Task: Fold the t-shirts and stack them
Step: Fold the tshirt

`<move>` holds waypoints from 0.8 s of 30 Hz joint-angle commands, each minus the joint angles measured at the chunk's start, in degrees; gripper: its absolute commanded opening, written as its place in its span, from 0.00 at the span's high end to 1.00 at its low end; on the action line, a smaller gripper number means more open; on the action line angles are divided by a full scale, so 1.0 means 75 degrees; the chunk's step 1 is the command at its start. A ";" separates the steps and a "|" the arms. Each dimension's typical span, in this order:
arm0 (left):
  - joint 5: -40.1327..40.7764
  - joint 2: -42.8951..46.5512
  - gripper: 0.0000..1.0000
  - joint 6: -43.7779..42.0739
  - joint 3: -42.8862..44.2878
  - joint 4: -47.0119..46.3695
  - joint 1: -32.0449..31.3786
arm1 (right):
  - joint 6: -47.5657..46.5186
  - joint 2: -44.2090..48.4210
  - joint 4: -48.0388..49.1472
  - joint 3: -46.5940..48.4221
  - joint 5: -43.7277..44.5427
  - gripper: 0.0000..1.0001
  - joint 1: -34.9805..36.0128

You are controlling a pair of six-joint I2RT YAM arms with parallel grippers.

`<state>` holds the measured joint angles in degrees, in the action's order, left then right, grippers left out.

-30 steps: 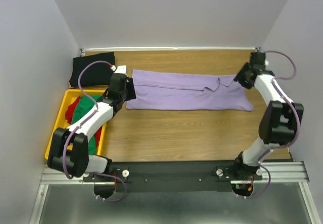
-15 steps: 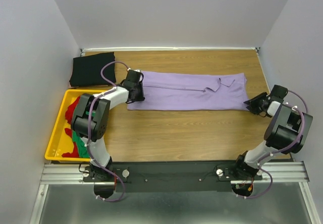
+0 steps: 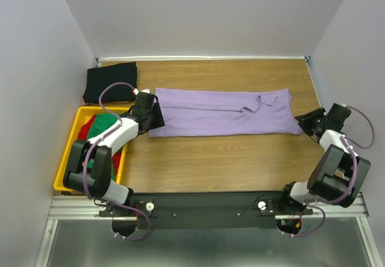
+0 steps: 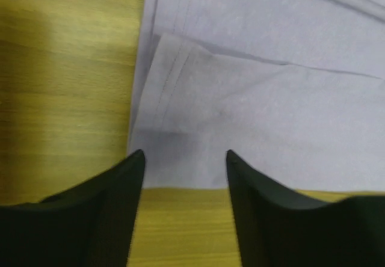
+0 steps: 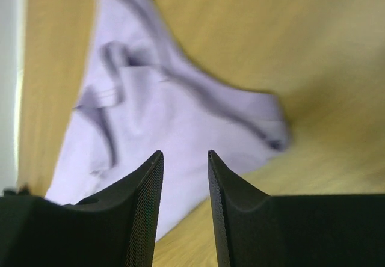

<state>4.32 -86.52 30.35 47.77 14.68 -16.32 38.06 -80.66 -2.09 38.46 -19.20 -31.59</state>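
The lavender t-shirt lies as a long flat strip across the table, with a small fold near its right end. My left gripper sits at the strip's left end. In the left wrist view the left gripper is open, bare wood between its fingers and the lavender t-shirt's near edge just past the tips. My right gripper is at the near right corner. Seen from its wrist, the right gripper is open with a narrower gap, the lavender t-shirt beyond it. A folded black t-shirt lies back left.
A yellow crate stands at the left edge, holding a green t-shirt and a red t-shirt; my left arm reaches over it. White walls close in the table on the left, back and right.
My right arm swung from the lavender shirt's far right corner down to its near right corner. My left gripper stayed at the left end, where the cloth's edge shifted slightly left.
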 commanded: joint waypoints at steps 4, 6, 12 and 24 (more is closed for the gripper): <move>0.0327 0.1958 0.25 -0.0190 0.0229 -0.0268 -0.0063 | 0.0840 0.0104 0.0945 0.0310 -0.1248 0.54 0.1281; 0.0222 0.2405 0.25 -0.0307 0.0054 -0.0643 -0.0075 | 0.1169 -0.0072 0.1413 0.0251 -0.1027 0.53 0.1937; 0.0643 0.3976 0.25 -0.0706 -0.0977 -0.1218 -0.0063 | 0.2166 -0.1173 0.3381 -0.0170 -0.0698 0.52 0.2806; 0.0924 0.4517 0.25 -0.0882 -0.1611 -0.1722 -0.0074 | 0.2437 -0.3143 0.4157 0.0813 -0.0382 0.53 0.3451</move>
<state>8.64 -51.57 24.62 35.20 4.14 -16.62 55.44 -102.85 24.91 41.65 -23.88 -6.39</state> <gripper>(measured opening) 0.754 0.471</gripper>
